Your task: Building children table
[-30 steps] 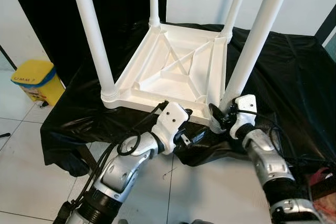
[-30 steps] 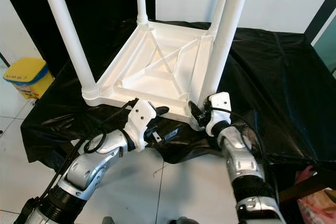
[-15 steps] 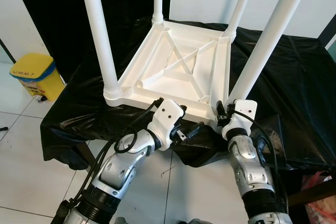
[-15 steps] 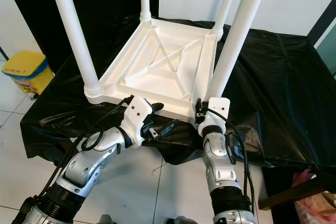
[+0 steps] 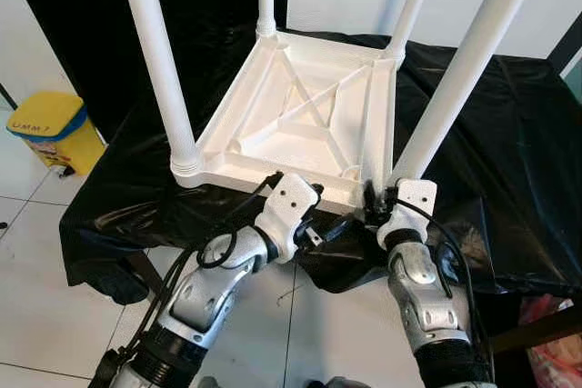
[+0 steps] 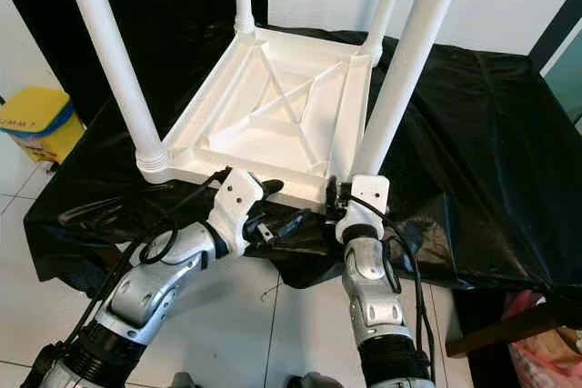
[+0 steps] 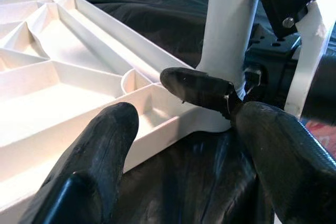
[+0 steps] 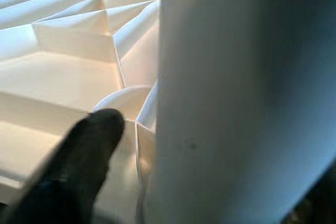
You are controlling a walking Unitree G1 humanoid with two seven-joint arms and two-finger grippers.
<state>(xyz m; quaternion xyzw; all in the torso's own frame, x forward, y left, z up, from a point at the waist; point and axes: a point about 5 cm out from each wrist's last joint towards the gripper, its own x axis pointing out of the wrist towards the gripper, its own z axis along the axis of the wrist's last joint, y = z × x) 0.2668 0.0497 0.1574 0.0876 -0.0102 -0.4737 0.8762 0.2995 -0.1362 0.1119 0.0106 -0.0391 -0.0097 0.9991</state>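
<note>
Tool on our right (image 5: 380, 203) sits at the foot of the near-right leg (image 5: 459, 70); we cannot tell whether its fingers grip the leg. Our left tool (image 5: 329, 224) hangs spread beside the frame's near edge, holding nothing. The white children table (image 5: 305, 115) lies top-down on the black-draped surface (image 5: 509, 143), four legs pointing up toward 12 o'clock, their long axes near vertical. We judge it light, stiff, slick plastic; best held low on a leg or by the ribbed rim.

Parted jaws before white tabletop (image 7: 79, 98), leg (image 7: 228, 35), perhaps touching.
</note>
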